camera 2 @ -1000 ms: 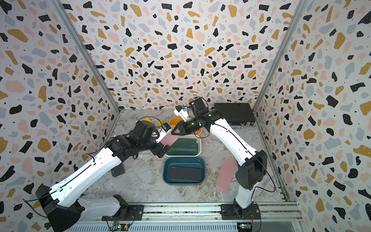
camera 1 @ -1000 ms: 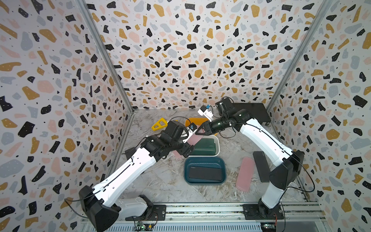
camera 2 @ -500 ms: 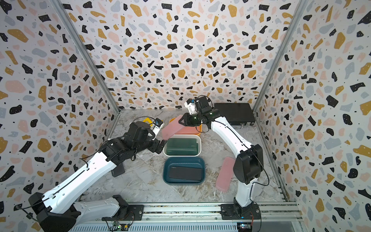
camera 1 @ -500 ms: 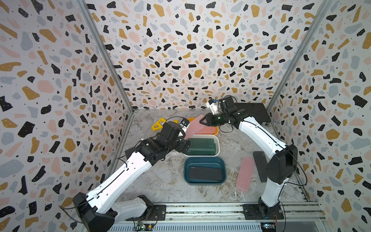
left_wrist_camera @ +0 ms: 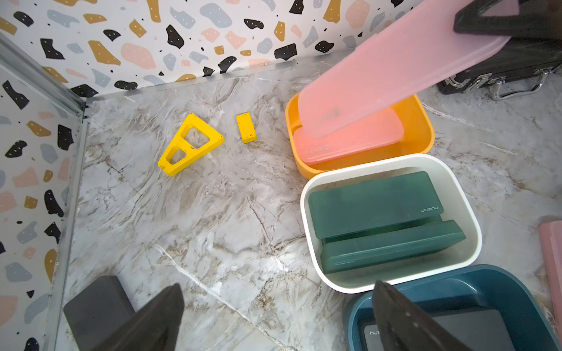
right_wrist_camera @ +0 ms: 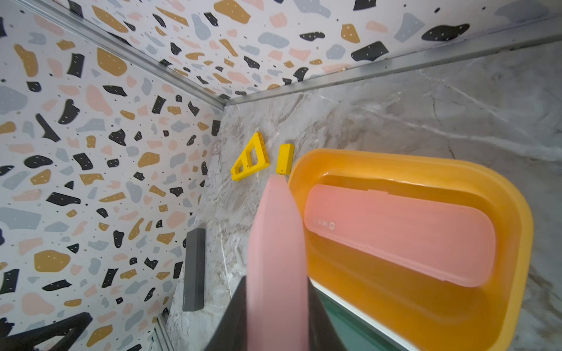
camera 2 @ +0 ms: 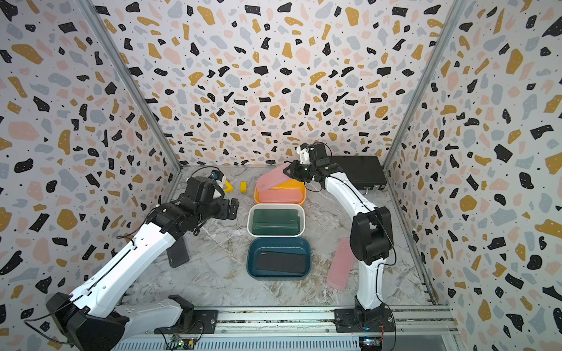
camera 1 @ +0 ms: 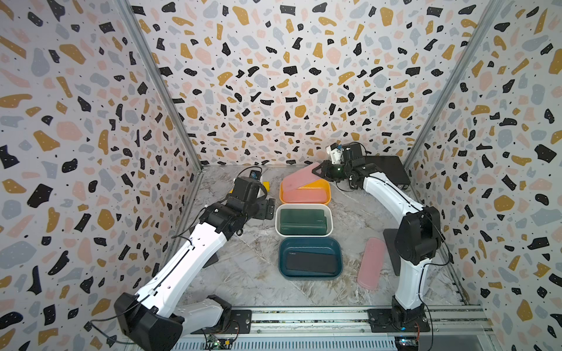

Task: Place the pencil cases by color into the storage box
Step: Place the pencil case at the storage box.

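Slantwise, a matte pink, round-cornered pencil case [camera 1: 299, 178] tilts over the far orange bin [camera 1: 327, 194], pinched at its upper end by the right gripper [camera 1: 318, 172]; the left gripper [camera 1: 269, 208] gapes empty.

The walls [camera 1: 273, 76] bear a terrazzo pattern of black, ochre, pink and grey chips on white. The table [camera 1: 243, 273] is grey marble with brownish veins. The orange tub [left_wrist_camera: 424, 127] holds a pink case [left_wrist_camera: 349, 146], with a tilted pink case [left_wrist_camera: 395, 70] above it; the white tub [left_wrist_camera: 468, 218] holds dark green cases [left_wrist_camera: 374, 203]; the teal tub [camera 1: 310, 243] a black case [camera 1: 313, 263]. Two small pieces [left_wrist_camera: 197, 156] are bright yellow.
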{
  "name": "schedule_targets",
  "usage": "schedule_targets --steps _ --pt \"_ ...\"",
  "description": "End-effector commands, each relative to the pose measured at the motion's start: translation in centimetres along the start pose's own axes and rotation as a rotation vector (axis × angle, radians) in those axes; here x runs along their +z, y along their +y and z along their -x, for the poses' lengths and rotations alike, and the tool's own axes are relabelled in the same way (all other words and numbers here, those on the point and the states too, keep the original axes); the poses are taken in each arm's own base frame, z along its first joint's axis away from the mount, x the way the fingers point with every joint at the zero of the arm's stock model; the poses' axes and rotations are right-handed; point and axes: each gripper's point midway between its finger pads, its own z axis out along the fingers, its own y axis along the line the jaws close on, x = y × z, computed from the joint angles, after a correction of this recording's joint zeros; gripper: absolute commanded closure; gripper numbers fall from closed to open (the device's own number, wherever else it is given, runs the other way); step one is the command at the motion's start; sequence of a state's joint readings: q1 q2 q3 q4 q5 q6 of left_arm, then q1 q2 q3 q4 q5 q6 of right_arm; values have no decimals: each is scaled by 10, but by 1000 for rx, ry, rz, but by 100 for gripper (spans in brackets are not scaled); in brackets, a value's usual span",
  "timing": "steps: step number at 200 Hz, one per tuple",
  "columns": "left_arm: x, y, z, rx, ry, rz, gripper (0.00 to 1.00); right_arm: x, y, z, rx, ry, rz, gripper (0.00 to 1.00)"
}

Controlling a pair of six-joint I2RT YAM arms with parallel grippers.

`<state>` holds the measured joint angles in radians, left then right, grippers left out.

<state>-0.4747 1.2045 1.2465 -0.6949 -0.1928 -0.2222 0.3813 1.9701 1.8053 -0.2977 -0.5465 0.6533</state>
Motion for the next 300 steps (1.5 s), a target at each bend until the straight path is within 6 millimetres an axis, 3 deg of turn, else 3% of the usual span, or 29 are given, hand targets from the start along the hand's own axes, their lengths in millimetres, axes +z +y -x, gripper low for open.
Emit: schedule_targets --steps 1,74,221,300 --pt "-1 4 -3 -49 2 -13 0 -3 22 25 -8 -63 87 87" --pt "8 32 -17 -168 57 31 0 21 -15 10 51 -20 65 86" --pt "13 44 -32 -201 101 58 0 49 -73 -19 125 35 5 82" --pt "17 47 -41 -203 137 76 0 50 -107 -43 146 85 -79 62"
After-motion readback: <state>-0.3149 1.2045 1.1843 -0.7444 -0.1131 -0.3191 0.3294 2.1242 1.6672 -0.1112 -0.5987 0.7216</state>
